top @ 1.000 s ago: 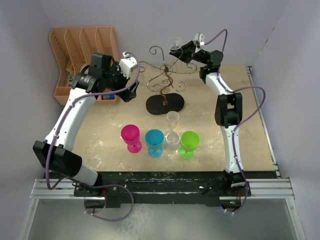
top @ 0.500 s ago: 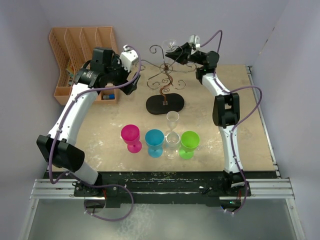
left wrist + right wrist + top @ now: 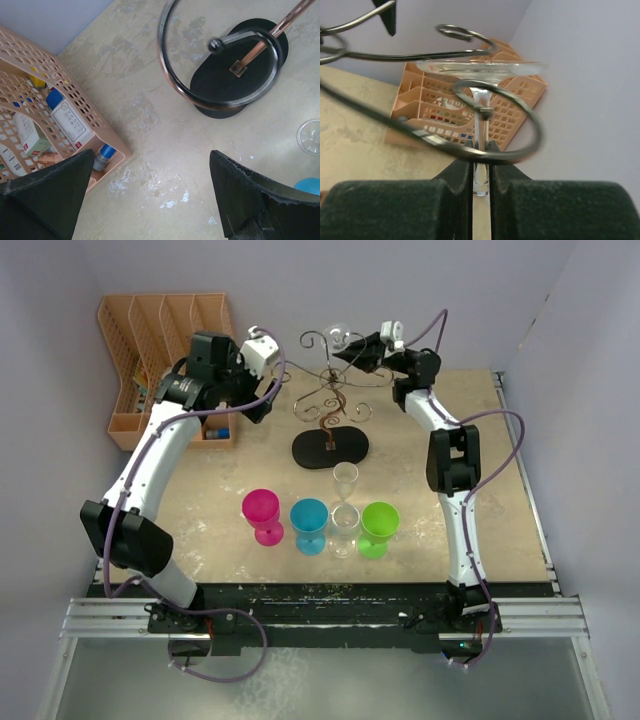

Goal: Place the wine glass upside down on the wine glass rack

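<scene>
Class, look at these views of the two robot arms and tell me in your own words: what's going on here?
The right gripper is shut on the stem of a clear wine glass, held upside down with its stem inside a curled upper arm of the wine glass rack; it is not yet released. The left gripper hangs open and empty over the table beside the peach organizer. A pink goblet, a blue goblet and a green goblet stand near the front.

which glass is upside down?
The clear wine glass pinched by its stem in the right gripper at the rack, foot up; the others stand upright on the table.
</scene>
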